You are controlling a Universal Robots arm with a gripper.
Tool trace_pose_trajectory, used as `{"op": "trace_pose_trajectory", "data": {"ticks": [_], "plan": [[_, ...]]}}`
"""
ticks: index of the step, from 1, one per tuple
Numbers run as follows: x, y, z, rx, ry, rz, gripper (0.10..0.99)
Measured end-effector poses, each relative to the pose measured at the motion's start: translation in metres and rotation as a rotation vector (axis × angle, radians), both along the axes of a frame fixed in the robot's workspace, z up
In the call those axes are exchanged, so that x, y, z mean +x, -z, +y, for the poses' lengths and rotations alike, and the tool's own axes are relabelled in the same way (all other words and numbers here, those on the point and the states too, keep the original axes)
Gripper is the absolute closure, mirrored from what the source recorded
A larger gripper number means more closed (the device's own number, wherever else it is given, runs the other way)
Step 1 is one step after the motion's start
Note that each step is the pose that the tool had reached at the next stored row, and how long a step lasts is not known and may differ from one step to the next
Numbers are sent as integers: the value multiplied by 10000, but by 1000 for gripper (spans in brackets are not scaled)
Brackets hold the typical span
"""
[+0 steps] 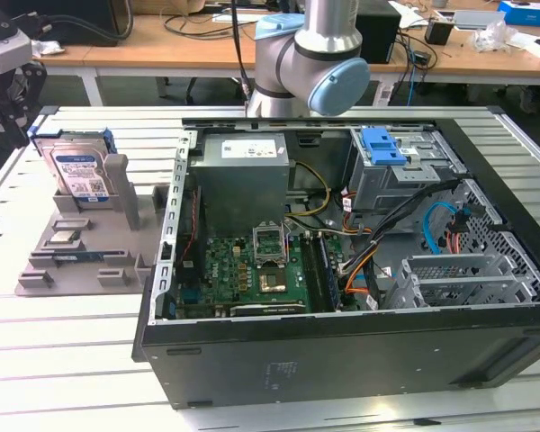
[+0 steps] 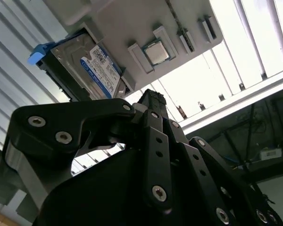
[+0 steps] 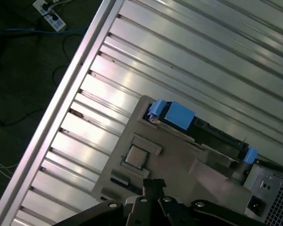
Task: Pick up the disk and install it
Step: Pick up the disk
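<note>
The disk [image 1: 79,167] stands on edge in a slot at the back of a grey holder [image 1: 49,270], left of the computer case in the exterior view. It is silver with a white-and-blue label and a blue bracket around it. In the second wrist view the disk [image 2: 92,68] shows its label. In the first wrist view the disk [image 3: 205,132] shows its thin edge and blue ends. My gripper [image 2: 151,96] hangs above the holder, apart from the disk, with its black fingers together and nothing between them. In the first wrist view my gripper [image 3: 153,182] points down at the holder.
The open computer case [image 1: 342,378] lies on the slatted metal table [image 1: 63,360]. Its grey drive cage [image 1: 414,171] with a blue clip [image 1: 382,147] sits at the back right. A processor chip [image 3: 137,155] rests on the holder. The arm's base [image 1: 306,63] stands behind the case.
</note>
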State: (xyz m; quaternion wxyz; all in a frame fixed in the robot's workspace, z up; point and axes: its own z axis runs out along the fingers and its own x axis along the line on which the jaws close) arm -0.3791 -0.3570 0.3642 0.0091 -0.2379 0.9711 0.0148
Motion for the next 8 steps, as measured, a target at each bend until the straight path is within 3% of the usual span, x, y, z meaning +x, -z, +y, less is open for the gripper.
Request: {"op": "trace_pose_trajectory", "data": {"ticks": [8], "plan": [[0,0,0,0,-1369,-1,980]]}}
